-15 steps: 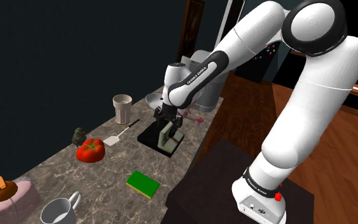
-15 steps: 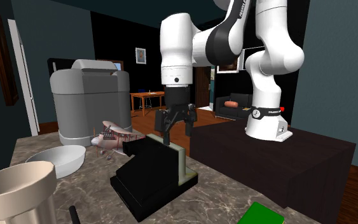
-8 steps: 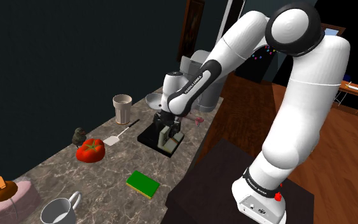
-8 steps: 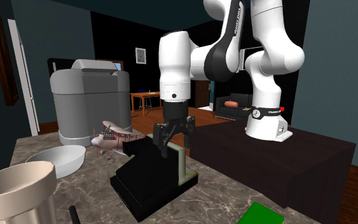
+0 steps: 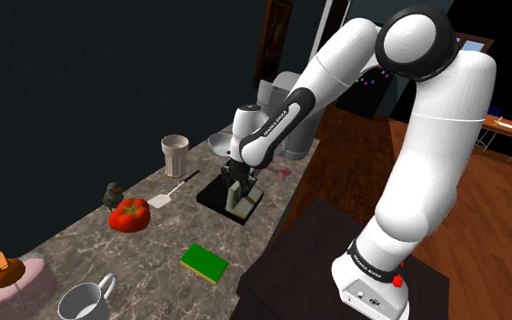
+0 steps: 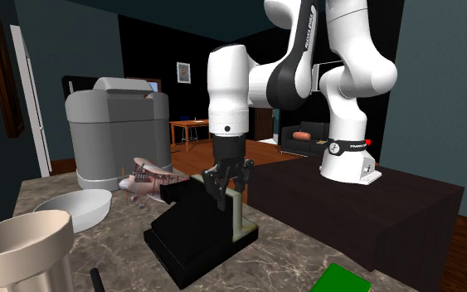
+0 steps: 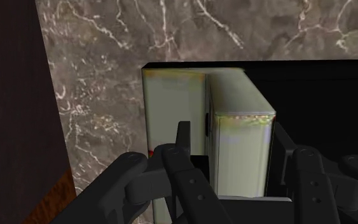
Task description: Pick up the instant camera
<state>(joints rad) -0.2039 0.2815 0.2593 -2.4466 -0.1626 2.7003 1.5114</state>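
Wrist view: gripper [image 7: 231,130] open, fingers [image 7: 184,143] straddling the pale raised block of the instant camera [image 7: 241,146], one side not touching. Camera sits flat on the counter [image 5: 145,241], unlifted. I judge closing and raising remain. Shoulder view: counter edge and dark stand [image 5: 308,259] close at camera's 4 o'clock; open room straight up.

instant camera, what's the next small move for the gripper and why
Probably close the fingers. The gripper sits low over the instant camera, its open fingers either side of the camera's pale upright block, a dark gap showing beside one finger, so nothing is clasped yet.
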